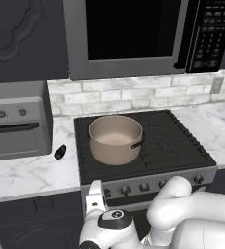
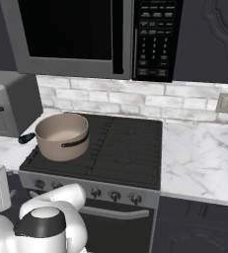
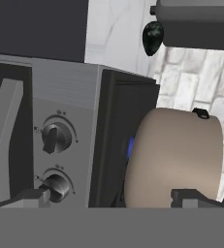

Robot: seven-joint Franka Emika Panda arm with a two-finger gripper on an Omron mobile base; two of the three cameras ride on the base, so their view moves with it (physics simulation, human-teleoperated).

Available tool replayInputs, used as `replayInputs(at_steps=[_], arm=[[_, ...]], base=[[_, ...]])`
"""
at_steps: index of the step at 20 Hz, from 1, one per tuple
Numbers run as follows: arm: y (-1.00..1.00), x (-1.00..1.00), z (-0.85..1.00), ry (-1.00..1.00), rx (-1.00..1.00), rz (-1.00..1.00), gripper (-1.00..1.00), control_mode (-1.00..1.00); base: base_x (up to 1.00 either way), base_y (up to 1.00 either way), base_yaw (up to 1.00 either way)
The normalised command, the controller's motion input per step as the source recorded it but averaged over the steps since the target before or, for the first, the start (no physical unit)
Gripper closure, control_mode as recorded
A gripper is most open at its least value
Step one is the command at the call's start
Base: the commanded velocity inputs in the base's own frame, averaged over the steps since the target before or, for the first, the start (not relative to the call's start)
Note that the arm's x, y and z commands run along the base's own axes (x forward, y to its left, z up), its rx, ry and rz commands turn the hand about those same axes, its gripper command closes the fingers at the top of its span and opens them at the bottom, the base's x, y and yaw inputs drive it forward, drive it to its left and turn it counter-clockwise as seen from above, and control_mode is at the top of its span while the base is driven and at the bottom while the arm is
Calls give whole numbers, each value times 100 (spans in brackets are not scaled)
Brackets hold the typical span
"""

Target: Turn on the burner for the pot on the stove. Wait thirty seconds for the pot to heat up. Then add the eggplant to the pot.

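Observation:
The tan pot (image 1: 115,138) stands on the front left grate of the stove (image 1: 175,143), its dark handle pointing right. The small black eggplant (image 1: 60,151) lies on the marble counter just left of the stove. My gripper (image 1: 95,190) is open with nothing between its fingers, low in front of the left end of the stove's knob row. In the hand view the gripper (image 3: 111,198) faces the steel front, with two knobs (image 3: 55,137) to one side, the pot (image 3: 174,160) beyond, and a small blue glow (image 3: 130,147) under the pot. The eggplant (image 3: 152,38) lies farther off.
A grey toaster oven (image 1: 14,129) stands on the counter left of the eggplant. A microwave (image 1: 133,34) hangs over the stove. Marble counter (image 2: 199,153) runs to the right of the stove (image 2: 130,148), below a wall socket (image 2: 225,103).

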Motion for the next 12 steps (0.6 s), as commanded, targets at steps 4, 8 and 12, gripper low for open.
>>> replayInputs(at_steps=[4,8,12], arm=[[0,0,0,0,0,0,-100,-100],[0,0,0,0,0,0,-100,-100],[0,0,0,0,0,0,-100,-100]], base=[[0,0,0],[0,0,0],[0,0,0]])
